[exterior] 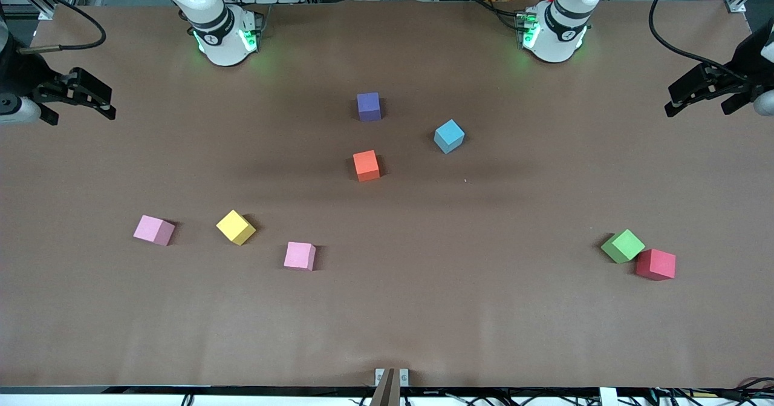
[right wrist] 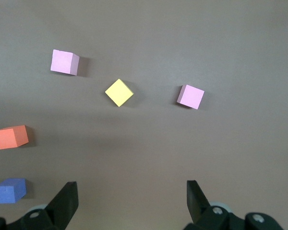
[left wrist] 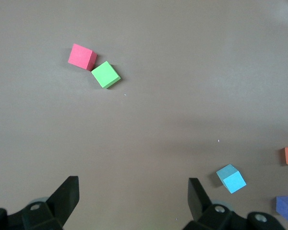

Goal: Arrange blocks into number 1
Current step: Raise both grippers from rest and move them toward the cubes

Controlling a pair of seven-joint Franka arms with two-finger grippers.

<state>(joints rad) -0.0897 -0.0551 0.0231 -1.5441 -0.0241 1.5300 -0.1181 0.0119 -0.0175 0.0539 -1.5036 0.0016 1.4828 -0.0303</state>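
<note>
Eight blocks lie scattered on the brown table. The purple block, light blue block and orange block sit mid-table. Two pink blocks flank the yellow block toward the right arm's end. The green block touches the red block toward the left arm's end. My right gripper hangs open and empty over its end of the table. My left gripper hangs open and empty over the other end.
The arm bases stand along the table edge farthest from the front camera. A cable loops over the table near the left gripper. A small bracket sits at the nearest table edge.
</note>
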